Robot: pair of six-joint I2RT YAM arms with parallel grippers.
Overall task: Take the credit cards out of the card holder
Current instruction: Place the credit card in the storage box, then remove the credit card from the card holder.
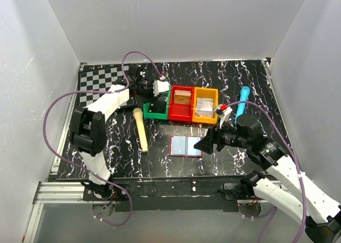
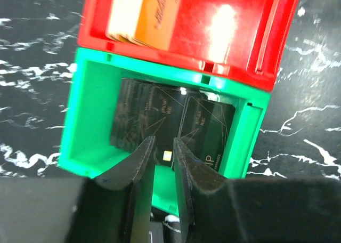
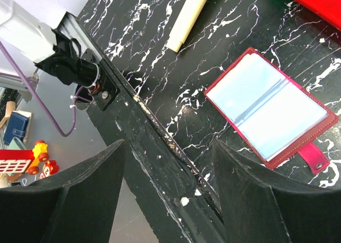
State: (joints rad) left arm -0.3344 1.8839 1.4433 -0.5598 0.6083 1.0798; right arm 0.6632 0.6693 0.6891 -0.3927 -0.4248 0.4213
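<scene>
The card holder (image 1: pixel 186 146) lies open and flat on the black marbled table, its pale-blue sleeves (image 3: pixel 272 112) facing up and its snap tab (image 3: pixel 314 159) out to one side. Black credit cards (image 2: pixel 165 120) lie in the green bin (image 1: pixel 156 111). My left gripper (image 2: pixel 162 142) hangs just over them, its jaws a narrow gap apart with nothing between. More cards (image 2: pixel 144 14) rest in the red bin (image 1: pixel 181 102). My right gripper (image 3: pixel 168 143) stands wide open over the table's near edge, just right of the holder (image 1: pixel 205 144).
An orange bin (image 1: pixel 205 103) holding cards adjoins the red one. A wooden stick (image 1: pixel 141 130) lies left of the holder. A blue cylinder (image 1: pixel 243 96) sits at the right and a checkerboard (image 1: pixel 98 80) at the back left.
</scene>
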